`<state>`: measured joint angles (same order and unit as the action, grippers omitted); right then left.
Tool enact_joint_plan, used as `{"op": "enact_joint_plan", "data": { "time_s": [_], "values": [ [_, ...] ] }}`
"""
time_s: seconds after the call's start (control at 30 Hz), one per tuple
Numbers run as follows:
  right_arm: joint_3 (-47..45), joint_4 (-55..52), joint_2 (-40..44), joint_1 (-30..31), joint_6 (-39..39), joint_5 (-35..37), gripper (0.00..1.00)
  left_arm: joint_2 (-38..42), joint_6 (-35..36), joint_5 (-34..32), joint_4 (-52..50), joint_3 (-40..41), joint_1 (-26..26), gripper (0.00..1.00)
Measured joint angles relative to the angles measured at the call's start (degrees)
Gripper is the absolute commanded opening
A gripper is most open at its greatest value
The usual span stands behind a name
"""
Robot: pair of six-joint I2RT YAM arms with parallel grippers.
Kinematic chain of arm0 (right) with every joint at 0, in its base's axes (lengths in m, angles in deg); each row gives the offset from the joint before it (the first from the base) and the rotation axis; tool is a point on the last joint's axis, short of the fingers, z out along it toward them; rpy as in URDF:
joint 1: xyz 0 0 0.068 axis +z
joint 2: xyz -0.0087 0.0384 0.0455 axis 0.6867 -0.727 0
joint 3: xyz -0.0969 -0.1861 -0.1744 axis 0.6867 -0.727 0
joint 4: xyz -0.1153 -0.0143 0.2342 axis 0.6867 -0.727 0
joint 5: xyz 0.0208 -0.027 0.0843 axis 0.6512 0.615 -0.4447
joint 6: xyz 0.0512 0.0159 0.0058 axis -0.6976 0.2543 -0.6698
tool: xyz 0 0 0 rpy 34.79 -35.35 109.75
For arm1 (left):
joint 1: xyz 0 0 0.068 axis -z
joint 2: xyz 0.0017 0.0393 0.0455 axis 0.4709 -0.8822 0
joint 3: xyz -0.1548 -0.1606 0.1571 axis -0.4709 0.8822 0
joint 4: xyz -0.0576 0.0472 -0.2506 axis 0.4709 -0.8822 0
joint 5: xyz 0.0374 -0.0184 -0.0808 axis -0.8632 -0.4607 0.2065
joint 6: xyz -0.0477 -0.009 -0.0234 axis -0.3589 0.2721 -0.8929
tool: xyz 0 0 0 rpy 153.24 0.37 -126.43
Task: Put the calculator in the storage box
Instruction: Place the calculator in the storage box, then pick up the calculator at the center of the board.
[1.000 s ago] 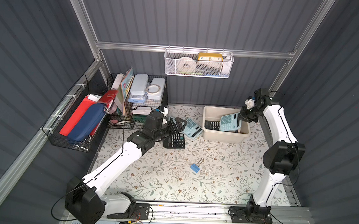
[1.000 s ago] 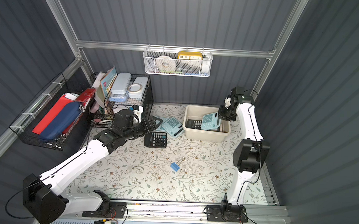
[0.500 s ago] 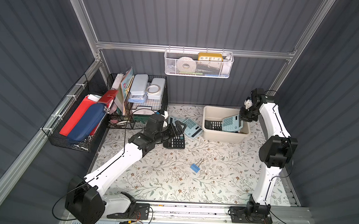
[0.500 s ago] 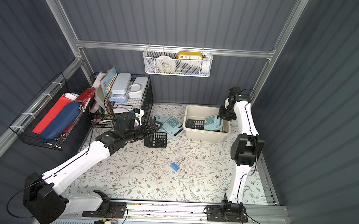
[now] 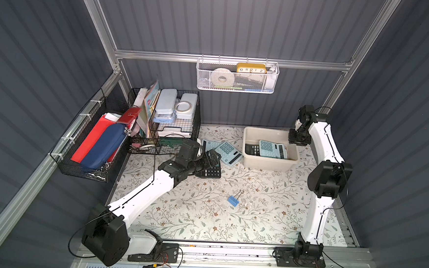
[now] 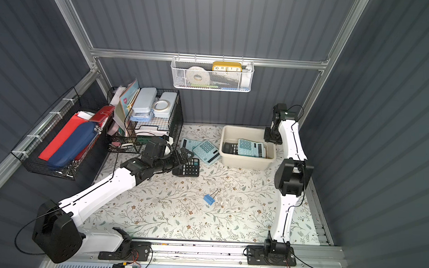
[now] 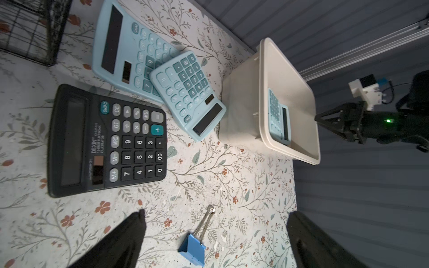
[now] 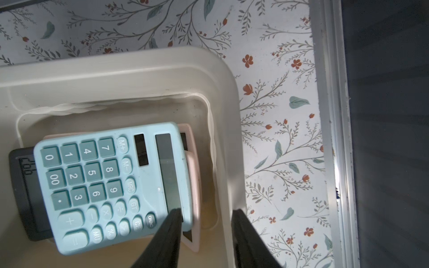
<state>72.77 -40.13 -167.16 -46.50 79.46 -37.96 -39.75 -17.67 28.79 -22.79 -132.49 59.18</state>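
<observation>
Floral table point(image 5: 255, 193), grey ribbed walls point(image 5: 240, 26) all round.

Left end effector point(image 5: 213, 157): fingers spread wide, nothing in them, held high over the area of the black calculator point(image 5: 210, 171), which lies flat on the table. The left wrist view puts that calculator just ahead of the fingertips and offset toward one finger, not centred in the gap. Its display-to-keys axis runs roughly along the line between the two fingers. My read: the wrist needs a turn or a shift before a clean pinch across the short side.

Just past it, toward the storage box point(image 5: 267, 166), a pair of light-blue calculators point(image 5: 229, 152) lies overlapped. The upper one is near the box's left wall; whether it touches, cannot tell. The box sits further on, about where the left end effector points.

Inside the box, a light-blue calculator point(image 5: 272, 149) lies face up on a second black calculator point(image 5: 252, 149) and a pink calculator point(image 8: 196, 176).

Right end effector point(image 8: 207, 211) hovers over the box's right end, fingers part-way apart, gripping nothing. One fingertip is over the blue display corner, contact unclear.

Left arm is clearly nearer the three on the table; the right is well apart from them.
</observation>
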Motion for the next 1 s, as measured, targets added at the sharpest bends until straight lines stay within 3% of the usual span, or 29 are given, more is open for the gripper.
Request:
{"op": "enact_joint_plan", "data": {
  "time_s": [0.17,0.47,0.73,1.0],
  "values": [
    [-4.9,1.2,5.9,0.0,-1.0,-2.4,0.6,-1.0,0.3,-3.4,-4.5,0.0,-0.4,0.99],
    [-32.3,13.4,30.1,2.3,-5.6,-13.2,0.98,-5.6,2.1,-6.2,-9.4,0.2,-3.1,0.99],
    [-50.4,23.5,44.2,10.1,-8.5,-19.6,0.99,-9.3,4.3,-4.5,-7.2,4.2,-9.2,0.98],
    [-63.5,30.1,56.1,12.5,-10.9,-24.2,0.99,-14.6,7.3,3.9,0.6,8.8,-17.2,0.81]
  ]
}}
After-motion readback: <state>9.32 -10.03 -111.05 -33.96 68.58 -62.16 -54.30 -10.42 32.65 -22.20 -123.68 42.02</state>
